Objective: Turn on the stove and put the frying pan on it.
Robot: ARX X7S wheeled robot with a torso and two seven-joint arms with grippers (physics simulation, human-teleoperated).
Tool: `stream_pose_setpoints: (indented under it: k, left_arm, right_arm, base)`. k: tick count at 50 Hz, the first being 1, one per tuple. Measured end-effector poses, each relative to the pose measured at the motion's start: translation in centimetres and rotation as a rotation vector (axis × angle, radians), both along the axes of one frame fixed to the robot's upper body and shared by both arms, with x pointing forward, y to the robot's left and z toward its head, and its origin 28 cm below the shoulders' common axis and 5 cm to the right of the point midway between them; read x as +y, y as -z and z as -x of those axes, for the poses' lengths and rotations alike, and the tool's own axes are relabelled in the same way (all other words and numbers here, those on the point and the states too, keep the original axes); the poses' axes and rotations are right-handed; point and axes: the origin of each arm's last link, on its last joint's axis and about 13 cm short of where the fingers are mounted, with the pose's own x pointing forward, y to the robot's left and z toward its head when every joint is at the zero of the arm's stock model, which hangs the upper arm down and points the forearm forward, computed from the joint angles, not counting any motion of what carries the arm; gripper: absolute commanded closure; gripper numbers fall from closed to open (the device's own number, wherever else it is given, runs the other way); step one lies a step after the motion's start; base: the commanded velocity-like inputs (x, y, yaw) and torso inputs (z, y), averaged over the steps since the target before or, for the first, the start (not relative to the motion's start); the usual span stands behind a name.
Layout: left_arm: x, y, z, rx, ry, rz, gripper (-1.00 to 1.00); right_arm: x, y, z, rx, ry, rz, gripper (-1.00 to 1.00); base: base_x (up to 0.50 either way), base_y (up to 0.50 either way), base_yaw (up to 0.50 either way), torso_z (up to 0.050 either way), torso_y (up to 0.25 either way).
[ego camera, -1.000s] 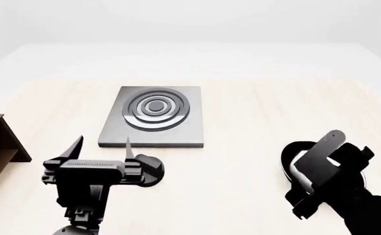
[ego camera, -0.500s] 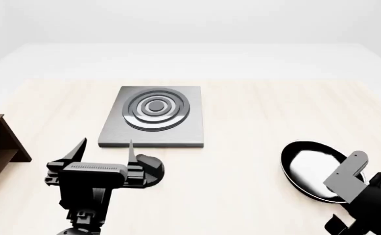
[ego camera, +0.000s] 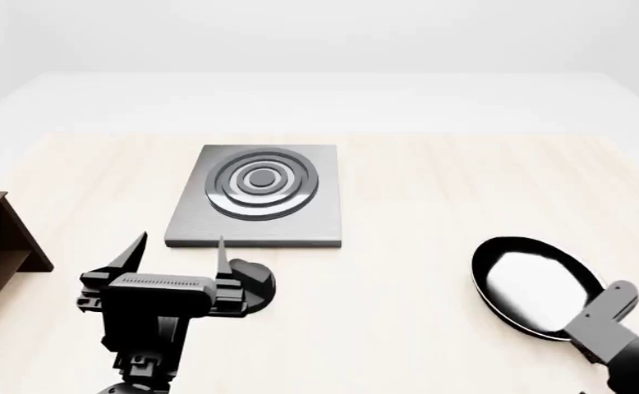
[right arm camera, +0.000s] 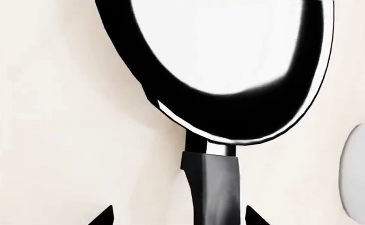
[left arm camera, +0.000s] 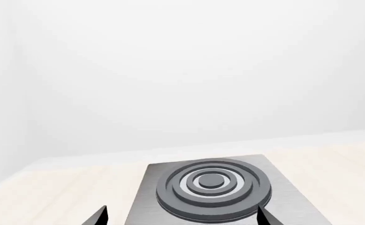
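The right gripper [right arm camera: 177, 216] is spread wide, and the frying pan's long handle [right arm camera: 212, 187] runs right between its 2 tips, so it holds nothing yet. The frying pan [ego camera: 533, 283] lies flat on the table [ego camera: 429, 197], its round bowl just ahead of this gripper. The step in hand looks like grabbing the handle. To do it well, the gripper should keep the handle in the middle of the gap, go low enough that both fingers reach past its sides, and then squeeze on the handle, not on the pan's rim. A grip close to the bowl would likely stop the pan from tipping when it goes up. The left gripper [ego camera: 177, 250] is spread wide too and holds nothing. The small black knob [ego camera: 251, 285] sits on the table just beside its right tip, a bit lower and nearer the robot. The stove [ego camera: 260, 194] lies flat just ahead of this gripper and well apart from the right gripper, off to its left and farther away. I cannot tell if the stove is on. Counting it all: 1 stove, 1 knob, 1 frying pan, 2 grippers, and 1 brown wooden shelf [ego camera: 0, 238] off to the left gripper's left.
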Motion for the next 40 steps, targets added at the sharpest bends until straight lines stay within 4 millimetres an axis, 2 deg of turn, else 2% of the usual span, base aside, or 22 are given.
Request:
stream_pose_setpoints:
  k: [12,13,21,40]
  left_arm:
    - [-0.1,0.1,0.0,0.001,0.001,-0.005,-1.0]
    - [-0.1,0.1,0.0,0.001,0.001,-0.005,-1.0]
    - [-0.1,0.0,0.0,0.0,0.0,-0.007,-1.0]
    - [0.0,0.0,0.0,-0.001,-0.003,-0.008,-1.0]
  right_arm:
    - [-1.1,0.0,-0.2,0.014,0.012,-0.076,-1.0]
    - [-1.2,0.0,-0.2,0.015,0.011,-0.083,1.0]
    - [-1.9,1.3,0.0,-0.027,0.024,0.002,1.0]
    - [-1.9,1.7,0.2,-0.073,0.012,0.031,1.0]
  base:
    - [0.0,0.0,0.0,-0.002,0.0]
    - [0.0,0.0,0.0,-0.01,0.0]
    - [0.0,0.0,0.0,0.0,0.0]
    - [0.0,0.0,0.0,-0.001,0.0]
